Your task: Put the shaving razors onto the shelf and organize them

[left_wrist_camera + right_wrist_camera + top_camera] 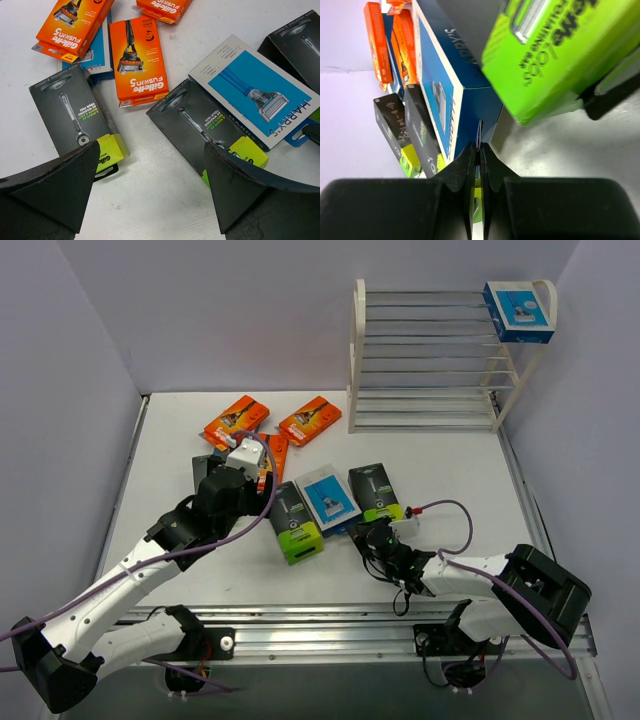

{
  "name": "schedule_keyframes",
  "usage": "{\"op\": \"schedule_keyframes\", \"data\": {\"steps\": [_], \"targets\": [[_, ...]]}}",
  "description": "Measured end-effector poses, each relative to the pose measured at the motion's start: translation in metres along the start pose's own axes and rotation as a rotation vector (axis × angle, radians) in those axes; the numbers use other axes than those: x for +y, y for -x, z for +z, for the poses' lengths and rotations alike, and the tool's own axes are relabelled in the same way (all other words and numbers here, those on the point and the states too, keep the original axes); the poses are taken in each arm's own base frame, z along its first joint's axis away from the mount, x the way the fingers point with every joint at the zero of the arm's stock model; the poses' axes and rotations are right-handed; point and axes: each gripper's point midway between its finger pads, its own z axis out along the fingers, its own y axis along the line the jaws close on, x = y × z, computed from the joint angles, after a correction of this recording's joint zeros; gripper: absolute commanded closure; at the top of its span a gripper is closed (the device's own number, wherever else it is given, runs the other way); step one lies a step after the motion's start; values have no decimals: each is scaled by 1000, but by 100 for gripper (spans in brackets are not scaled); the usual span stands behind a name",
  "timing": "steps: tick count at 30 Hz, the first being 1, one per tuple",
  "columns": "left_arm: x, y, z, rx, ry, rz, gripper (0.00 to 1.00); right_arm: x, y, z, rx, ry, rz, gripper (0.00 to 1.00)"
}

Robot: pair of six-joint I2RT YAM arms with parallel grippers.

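Observation:
The shelf point(357, 350) stands at the back right, with one blue-and-white razor pack point(518, 310) on its top tier. The other shaving razors lie on the table: orange packs point(236, 420) point(309, 420), black lime-ended packs point(295, 522) point(375, 492) and a blue-and-white pack point(330, 498). My right gripper point(479, 149) is shut on the thin hang tab of that blue-and-white pack point(437, 95), at its near edge. My left gripper point(151, 150) hangs open over bare table between two black packs point(75, 115) point(205, 125), holding nothing.
Orange packs point(136, 60) point(75, 22) and another blue pack point(100, 57) are bunched just beyond my left gripper. A black pack's lime end point(545, 55) lies close on the right of my right gripper. Purple walls enclose the table point(450, 460).

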Motion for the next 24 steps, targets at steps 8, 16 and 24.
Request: {"op": "schedule_keyframes", "data": {"steps": [8,16,24], "targets": [[-1,-2,2,8,1,4,6,20,3,-4,-3,38,-46,100],[-1,-2,2,10,1,4,6,52,15,-8,-14,90,-78,100],[-1,-2,2,10,2,4,6,65,29,-6,-17,82,-124,100]]}}
